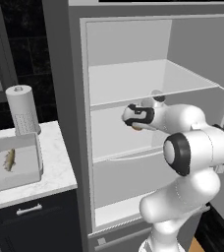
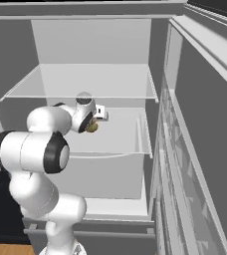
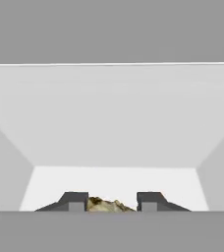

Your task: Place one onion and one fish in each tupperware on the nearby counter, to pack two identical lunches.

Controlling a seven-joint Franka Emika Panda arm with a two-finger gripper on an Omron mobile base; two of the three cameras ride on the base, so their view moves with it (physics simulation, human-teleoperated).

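My gripper (image 3: 112, 203) reaches into the open fridge over the middle shelf. Its two fingers stand close on either side of a lumpy olive-tan onion (image 3: 106, 205) and look shut on it. From the base views the onion (image 1: 136, 128) (image 2: 91, 128) peeks out just under the hand (image 1: 139, 116). On the white marble counter (image 1: 55, 170) to the left stands one pale-grey tupperware (image 1: 28, 178) with a slender fish (image 1: 9, 160) lying in it.
The fridge has a glass shelf (image 1: 148, 81) above the hand and a lower shelf (image 2: 110, 139) under it. Its open door (image 2: 200, 149) stands at the right. A paper towel roll (image 1: 21, 109) stands behind the tupperware. Dark cabinet fronts (image 1: 30, 216) run below the counter.
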